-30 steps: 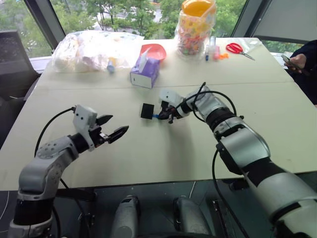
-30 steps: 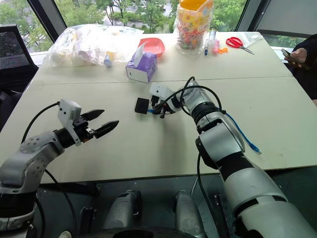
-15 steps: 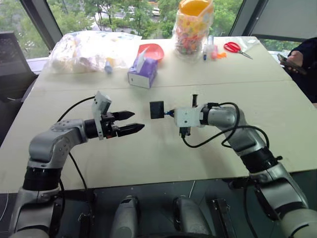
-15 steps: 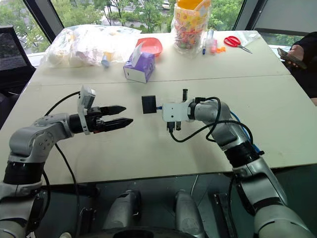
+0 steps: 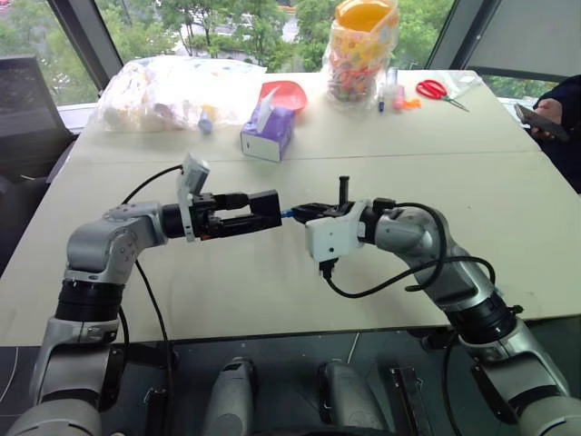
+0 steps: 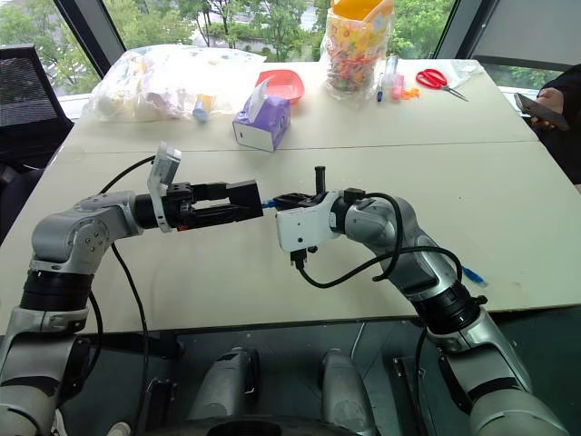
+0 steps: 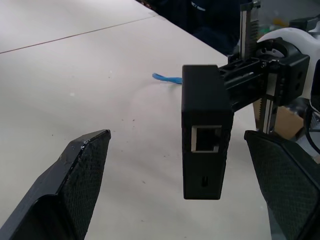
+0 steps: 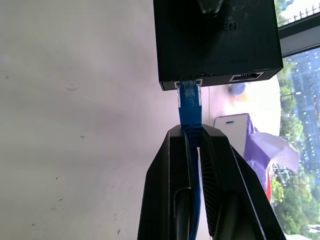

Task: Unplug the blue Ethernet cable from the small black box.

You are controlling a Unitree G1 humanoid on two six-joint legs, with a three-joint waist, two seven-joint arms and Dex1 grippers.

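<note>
The small black box [image 5: 268, 205] hangs above the table, carried by the blue Ethernet cable [image 8: 190, 107], whose plug sits in a port on the box's edge. My right gripper [image 5: 301, 212] is shut on the cable just behind the plug. My left gripper [image 5: 250, 218] is open and points toward the right one. In the left wrist view the box [image 7: 205, 135] stands between its two fingers [image 7: 80, 180], clear of both, an empty port facing the camera. More blue cable [image 6: 472, 275] trails over the table by my right arm.
At the back of the table stand a purple tissue box [image 5: 266, 136], a red bowl [image 5: 283, 93], a clear plastic bag [image 5: 172, 91], a candy jar [image 5: 363, 45] and red scissors [image 5: 442, 91]. A person's hand with a phone [image 5: 545, 113] is at the far right.
My right gripper lifted the box off the table by the cable and drew it back toward me. My left gripper swung right until its open fingers bracketed the box.
</note>
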